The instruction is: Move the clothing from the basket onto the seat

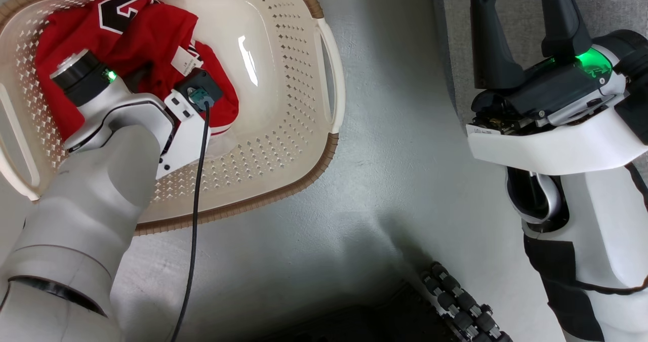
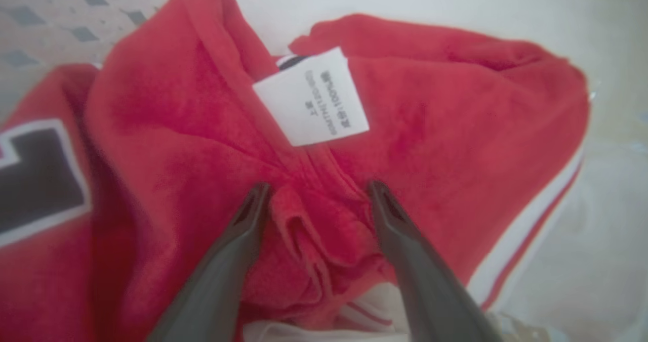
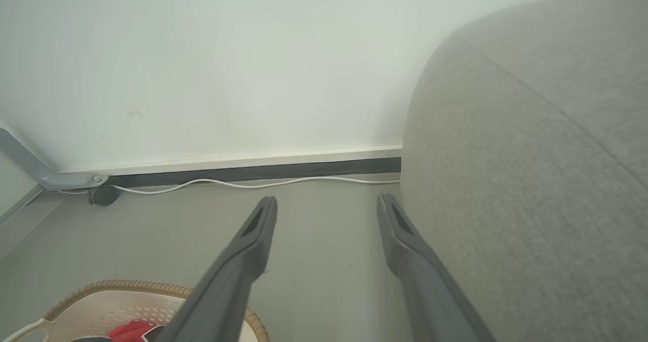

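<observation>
The red clothing [image 1: 152,33] lies bunched in the left half of the cream basket [image 1: 304,170], with black-and-white lettering and a white tag [image 2: 311,96] showing. My left arm [image 1: 126,124] reaches down into the basket. The left gripper [image 2: 318,189] is open, its fingers pressed into the fabric on either side of a raised red fold. My right gripper [image 3: 326,203] is open and holds nothing, hovering above the floor beside the grey seat [image 3: 531,180]. In the head view the right gripper [image 1: 521,8] points up the picture in front of the seat [image 1: 612,3].
Grey floor separates the basket from the seat. A white cable [image 3: 253,184] runs along the baseboard of the white wall. A grey leg with a caster [image 3: 101,195] stands at the left. My base's roller wheel [image 1: 460,306] is at the bottom.
</observation>
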